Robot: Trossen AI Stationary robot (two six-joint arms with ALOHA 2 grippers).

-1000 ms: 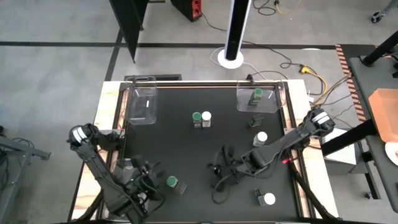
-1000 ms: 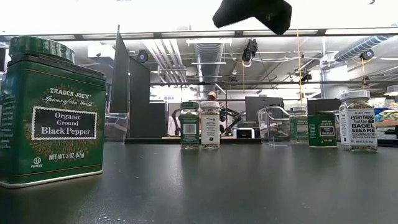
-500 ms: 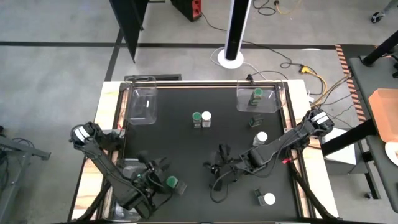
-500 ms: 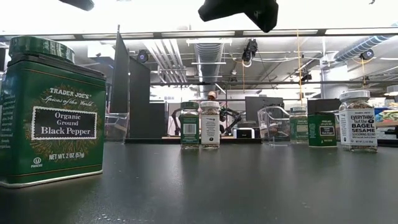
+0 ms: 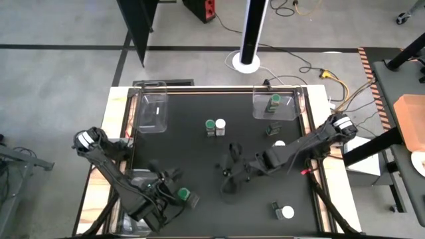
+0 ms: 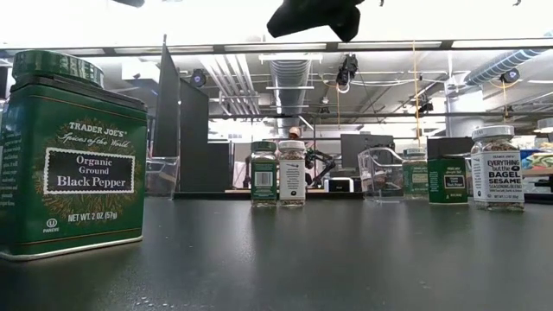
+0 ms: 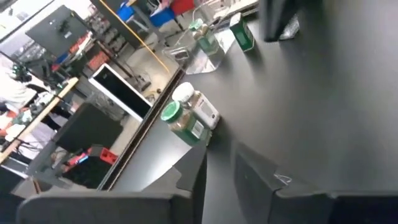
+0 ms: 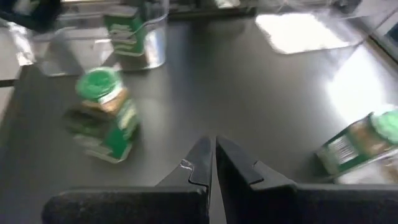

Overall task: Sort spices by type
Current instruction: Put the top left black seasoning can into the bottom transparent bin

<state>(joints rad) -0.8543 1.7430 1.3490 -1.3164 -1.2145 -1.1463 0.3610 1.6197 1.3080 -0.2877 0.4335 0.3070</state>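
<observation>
Bench (image 5: 199, 156): flat matte black top, pale wood edge.
Black pepper tin (image 6: 71, 155): green metal, boxy, upright, round lid; near front-left.
Jar pair (image 5: 215, 127): glass, upright; green lid touching white lid, mid-bench.
Trays (image 5: 154, 111): clear plastic, rear corners.
Left tool (image 5: 169, 194): beside the tin; whether clenched, cannot tell.
Right tool (image 8: 212, 163): clenched, empty, above mid-bench.

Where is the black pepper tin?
In the high view, the black pepper tin sits near the table's front left, right beside the left tool.
</observation>
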